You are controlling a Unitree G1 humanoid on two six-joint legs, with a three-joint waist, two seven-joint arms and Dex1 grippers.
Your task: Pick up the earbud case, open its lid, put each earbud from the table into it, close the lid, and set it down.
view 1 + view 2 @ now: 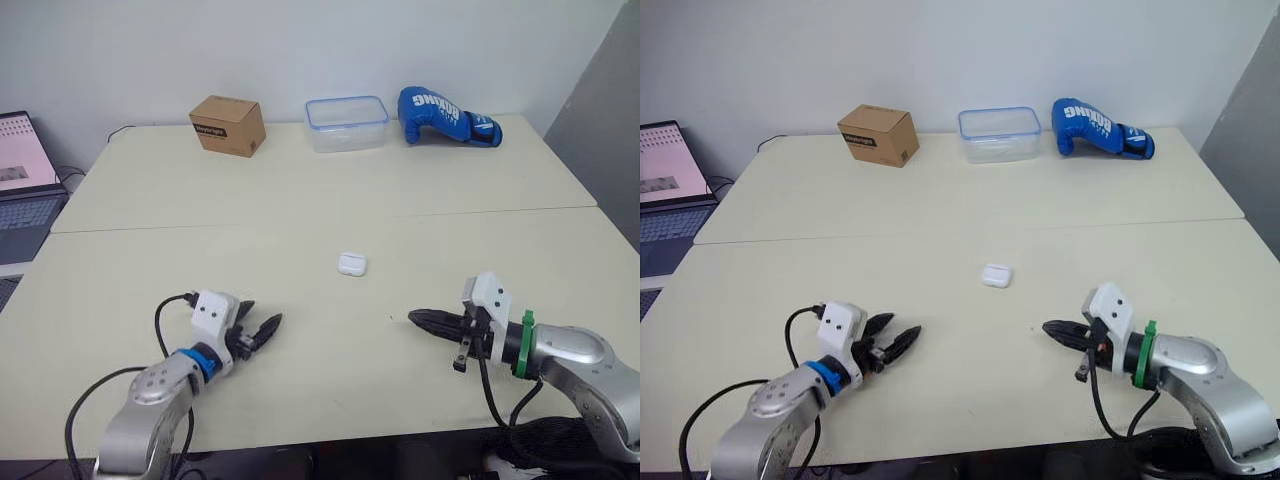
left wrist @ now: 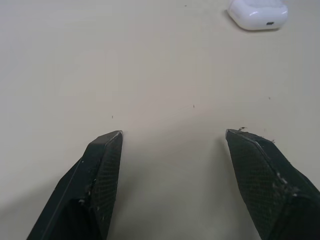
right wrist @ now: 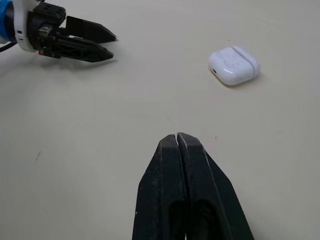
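You get bright, even light from overhead across the matte table [image 1: 150,190]. The earbud case [image 1: 351,264] near centre throws only a faint, soft shadow hugging its base. The cardboard box [image 1: 228,125] at eleven o'clock shades the tabletop just beneath it.

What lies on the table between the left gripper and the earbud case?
Bare tabletop; the left wrist view shows it running from the left gripper to the earbud case.

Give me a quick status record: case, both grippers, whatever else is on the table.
earbud case: lid closed, lying on the table, untouched, ahead between the grippers
left gripper: open, empty
right gripper: shut, empty
far edge: cardboard box, clear plastic container, blue boxing glove
beside table, left: laptop
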